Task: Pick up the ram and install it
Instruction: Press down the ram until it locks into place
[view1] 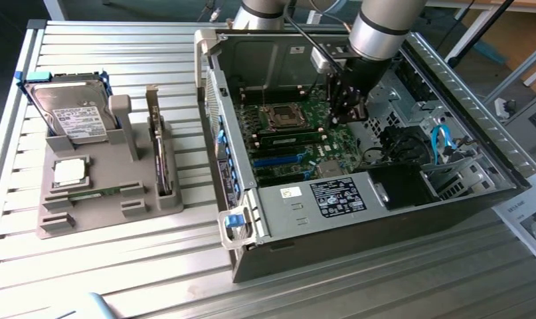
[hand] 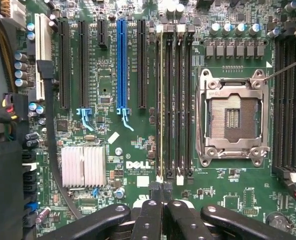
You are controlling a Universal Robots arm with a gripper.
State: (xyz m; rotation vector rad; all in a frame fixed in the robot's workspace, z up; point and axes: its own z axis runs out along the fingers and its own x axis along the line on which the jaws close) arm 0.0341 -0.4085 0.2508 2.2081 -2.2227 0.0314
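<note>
Green ram [hand: 160, 100] apparently seated in a motherboard [hand: 113, 150] slot; fingers [hand: 152, 210] closed just above it.

The computer case [view1: 357, 166] lies open on its side, so the way in is from above, and the arm [view1: 383, 30] already fills part of that opening. Its walls fence the motherboard [hand: 113, 90] on every side. Around the gripper [hand: 161, 192], whose fingers are pressed together, the memory slots [hand: 175, 100] run in tight rows, with the processor socket [hand: 232, 117] just beside them. The silver heatsink [hand: 84, 166] and a black cable [hand: 50, 130] crowd the other side.
</note>
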